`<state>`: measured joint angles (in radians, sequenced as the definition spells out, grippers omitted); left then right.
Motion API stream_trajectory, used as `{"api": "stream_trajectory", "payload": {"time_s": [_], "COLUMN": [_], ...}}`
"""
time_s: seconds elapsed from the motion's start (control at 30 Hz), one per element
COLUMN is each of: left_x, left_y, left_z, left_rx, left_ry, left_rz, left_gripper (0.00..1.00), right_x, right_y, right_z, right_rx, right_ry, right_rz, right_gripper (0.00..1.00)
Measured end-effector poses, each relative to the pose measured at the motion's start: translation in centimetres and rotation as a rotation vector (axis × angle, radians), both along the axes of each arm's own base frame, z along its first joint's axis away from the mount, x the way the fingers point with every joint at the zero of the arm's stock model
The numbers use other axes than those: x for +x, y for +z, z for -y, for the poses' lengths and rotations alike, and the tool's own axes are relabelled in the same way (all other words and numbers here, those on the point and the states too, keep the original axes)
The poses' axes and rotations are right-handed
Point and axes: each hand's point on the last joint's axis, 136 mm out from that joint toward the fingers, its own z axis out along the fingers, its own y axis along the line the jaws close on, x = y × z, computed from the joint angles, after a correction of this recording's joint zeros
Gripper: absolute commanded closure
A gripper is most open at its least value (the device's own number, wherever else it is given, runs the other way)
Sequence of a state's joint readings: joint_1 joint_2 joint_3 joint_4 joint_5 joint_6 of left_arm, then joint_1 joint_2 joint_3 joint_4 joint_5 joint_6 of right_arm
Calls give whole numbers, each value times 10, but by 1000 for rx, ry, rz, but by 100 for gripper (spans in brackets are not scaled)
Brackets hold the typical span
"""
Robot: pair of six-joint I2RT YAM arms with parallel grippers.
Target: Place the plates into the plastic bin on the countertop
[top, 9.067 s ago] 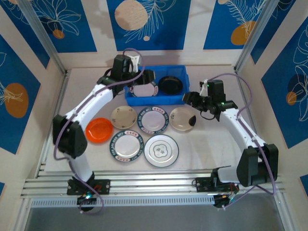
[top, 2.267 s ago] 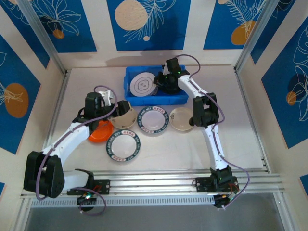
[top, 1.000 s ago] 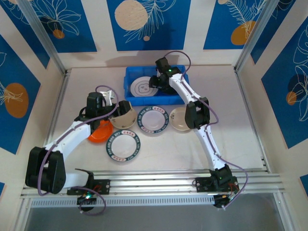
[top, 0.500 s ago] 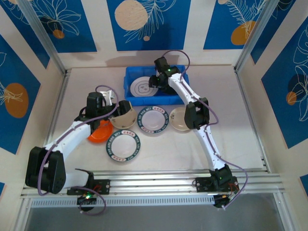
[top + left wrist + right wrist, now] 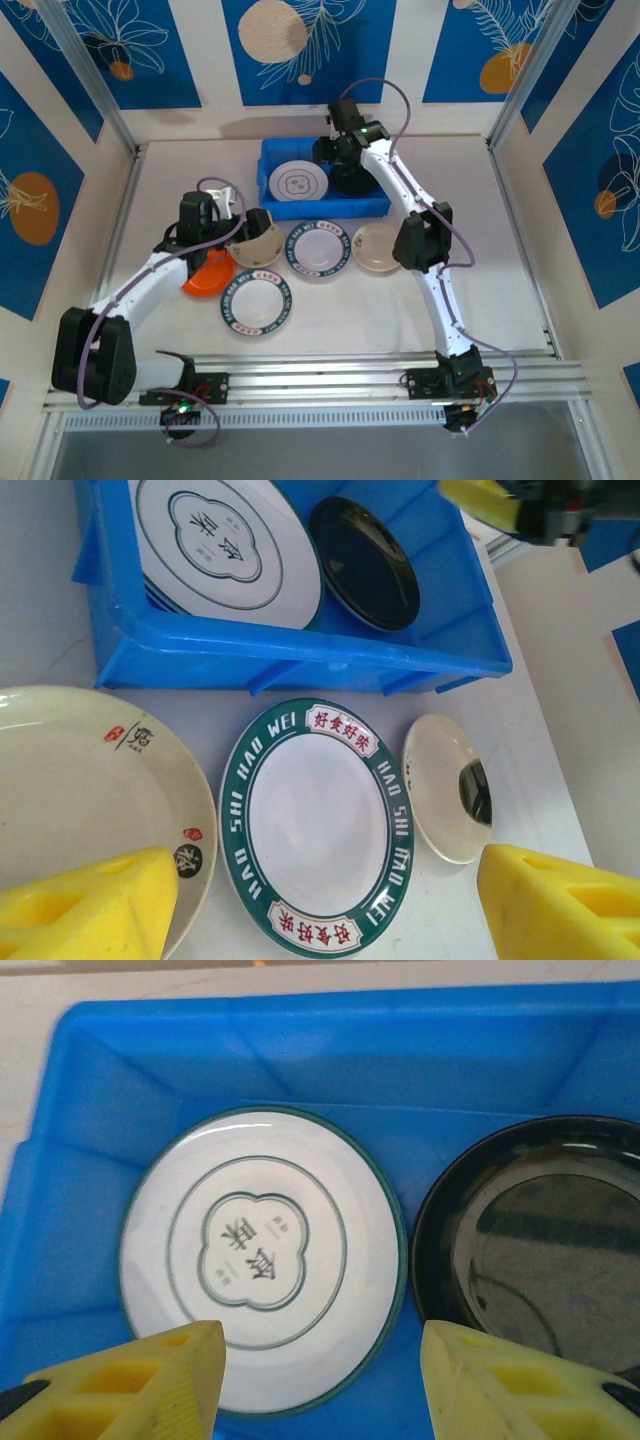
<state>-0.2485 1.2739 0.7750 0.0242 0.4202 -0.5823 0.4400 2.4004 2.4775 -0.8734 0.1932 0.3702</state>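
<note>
A: R hand (image 5: 320, 1345), status?
B: Jaws part open, nothing btwn them. It hangs over the plastic bin (image 5: 300, 1040), above where the white plate w/ green clover motif (image 5: 262, 1258) meets the black plate (image 5: 530, 1240). Both lie flat on the bin floor, rims just beside each other (L wrist view suggests the white one tops a small stack).
A: L hand (image 5: 325, 880)?
B: Also released, empty. Well above the desk (image 5: 500, 260), just in front of the bin. One pad (image 5: 90, 905) sits over the near rim of the cream plate (image 5: 80, 770); the green-rimmed "HAO WEI" plate (image 5: 318, 825) lies under the gap. The pad doesn't touch.
A: Why there?
B: Prob. lining up an edge pinch on the cream plate. A flat plate gives no other purchase, so the jaws must straddle its rim.
A: What's left on the desk?
B: Five: those two, a cream plate w/ dark mark (image 5: 375, 247), an orange plate (image 5: 205, 272), a 2nd green-rimmed plate (image 5: 258, 302). Task looks partway done.
A: Risk?
B: The two plates take most of the bin floor, so the rest must stack. R arm spans the bin; L should wait for clearance.
</note>
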Motion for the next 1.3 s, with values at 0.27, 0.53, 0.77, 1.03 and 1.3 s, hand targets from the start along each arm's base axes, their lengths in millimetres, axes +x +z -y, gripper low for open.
{"api": "stream_trajectory", "payload": {"time_s": [0.27,0.53,0.77,1.03,1.3], "left_x": [-13,-45,-88,-114,-131], "left_y": [4,-11,-58,-86,-102], "left_z": [-26,-93,-140,-149,-146], "left_rx": [79,117,-45,-231,-278], "left_ry": [97,318,543,643,668], "left_rz": [-18,-109,-241,-358,-460], "left_gripper": [24,25,33,41,47], "right_x": [-70,-119,-127,-127,-127], "right_y": [34,23,5,10,11], "right_z": [-13,-14,-15,-23,-25], "right_rx": [41,99,118,158,173], "right_ry": [104,152,159,178,182], "right_rz": [28,-7,-43,-35,-39], "right_gripper": [45,46,47,49,50]}}
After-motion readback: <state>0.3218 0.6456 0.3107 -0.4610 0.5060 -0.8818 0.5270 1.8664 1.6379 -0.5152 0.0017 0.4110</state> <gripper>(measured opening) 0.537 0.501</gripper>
